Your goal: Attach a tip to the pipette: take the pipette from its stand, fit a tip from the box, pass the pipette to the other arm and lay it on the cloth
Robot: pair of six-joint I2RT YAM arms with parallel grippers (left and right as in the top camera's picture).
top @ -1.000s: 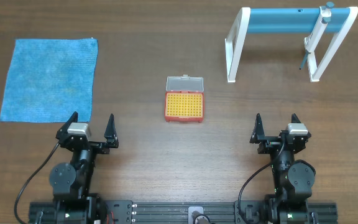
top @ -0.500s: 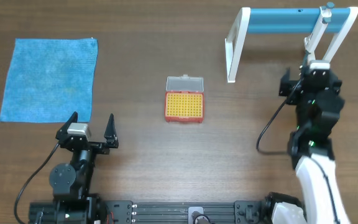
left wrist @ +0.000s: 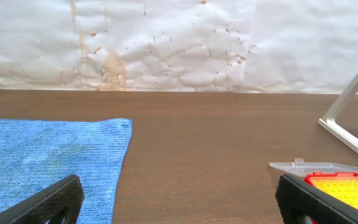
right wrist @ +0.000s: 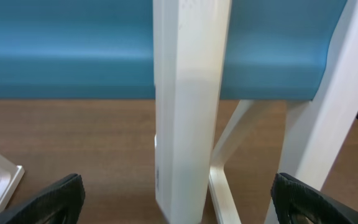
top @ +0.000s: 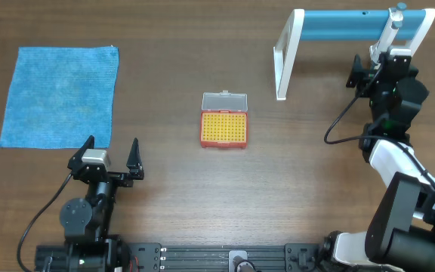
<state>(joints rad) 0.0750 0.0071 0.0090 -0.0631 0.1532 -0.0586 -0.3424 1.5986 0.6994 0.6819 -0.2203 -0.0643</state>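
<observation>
Between the jaws of the wide-open right pincer, ungripped: white plastic pipette. Centre on its body, close squarely.

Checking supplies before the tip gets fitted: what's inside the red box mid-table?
The tip box stands open, clear lid folded back. Inside shows a yellow grid of tips; empty slots are too small to tell, and whatever lies under the grid is covered.

Cloth lies left, tip box centre, stand holding pipette far right.
</observation>
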